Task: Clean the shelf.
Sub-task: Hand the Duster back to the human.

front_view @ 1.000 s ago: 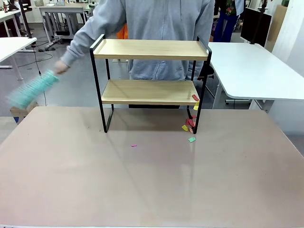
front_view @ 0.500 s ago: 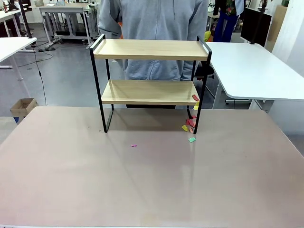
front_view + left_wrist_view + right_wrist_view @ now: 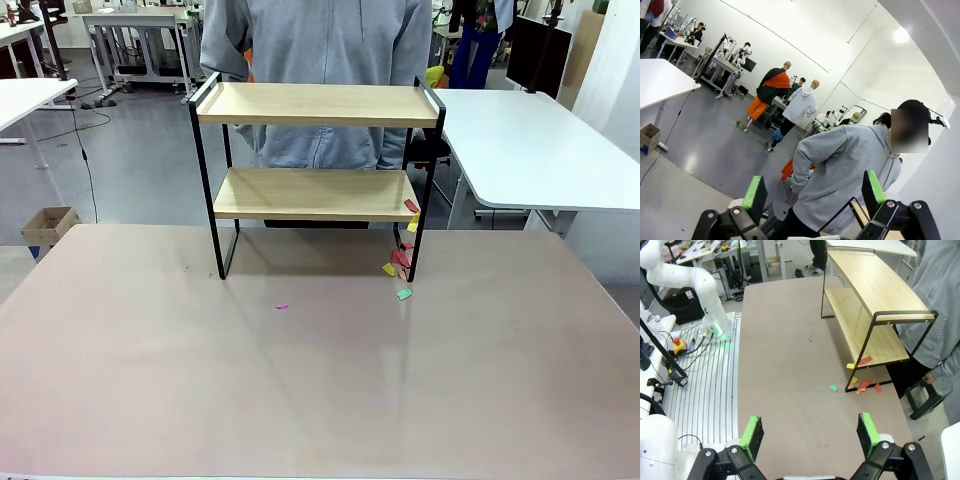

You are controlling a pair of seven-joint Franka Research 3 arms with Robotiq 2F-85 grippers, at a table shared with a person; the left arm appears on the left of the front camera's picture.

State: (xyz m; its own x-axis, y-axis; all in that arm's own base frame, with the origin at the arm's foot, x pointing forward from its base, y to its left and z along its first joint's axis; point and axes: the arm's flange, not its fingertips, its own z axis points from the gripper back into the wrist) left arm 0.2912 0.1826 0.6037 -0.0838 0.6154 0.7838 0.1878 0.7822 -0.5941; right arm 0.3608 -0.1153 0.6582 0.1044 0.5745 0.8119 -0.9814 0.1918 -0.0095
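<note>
The shelf [image 3: 315,104], two light wood boards in a black frame, stands at the table's far middle, and both boards look bare. A red paper scrap [image 3: 411,205] hangs at the lower board's right front corner. More coloured scraps [image 3: 400,262] lie by the right front leg, with a green scrap [image 3: 404,294] and a pink scrap [image 3: 281,306] farther out. In the right wrist view, my right gripper [image 3: 810,437] is open, high above the table, looking down at the shelf [image 3: 875,295] and scraps [image 3: 862,385]. My left gripper [image 3: 814,195] is open in the air, facing the person.
A person in a grey hoodie [image 3: 320,40] stands right behind the shelf. The beige table [image 3: 300,390] is wide and bare in front. A white table [image 3: 530,140] stands at the back right, a cardboard box [image 3: 50,225] on the floor at left.
A second ago the person's arm swung a teal brush out at the left. Now the brush is out of sight and the arm is drawn back to the body.
</note>
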